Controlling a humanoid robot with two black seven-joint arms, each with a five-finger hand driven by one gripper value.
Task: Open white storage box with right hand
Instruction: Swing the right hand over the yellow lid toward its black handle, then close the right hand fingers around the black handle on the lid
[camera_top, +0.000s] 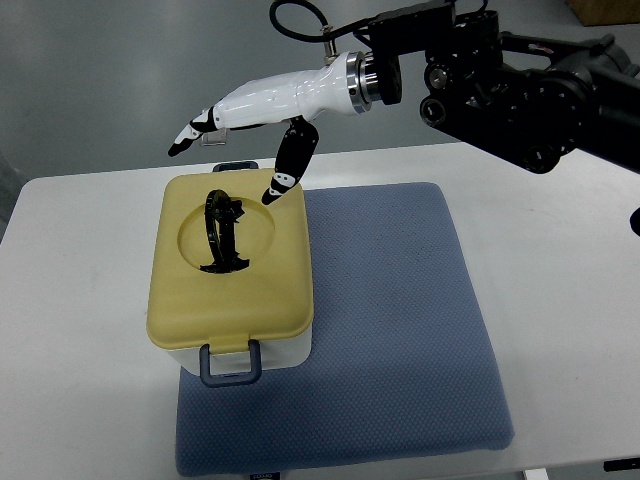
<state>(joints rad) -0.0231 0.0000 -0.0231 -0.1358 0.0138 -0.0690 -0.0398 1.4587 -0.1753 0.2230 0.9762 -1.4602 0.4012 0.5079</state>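
Tabletop mat, closed storage box.

A white table is holding everything up. A blue mat is lying flat on the table, and its soft, dotted top is covering most of the middle. A storage box with a yellow lid is sitting on the left part of the mat, near the mat's left edge.

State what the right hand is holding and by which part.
Nothing. The right hand hovers above the storage box, fingers spread, none closed on the lid's black handle.
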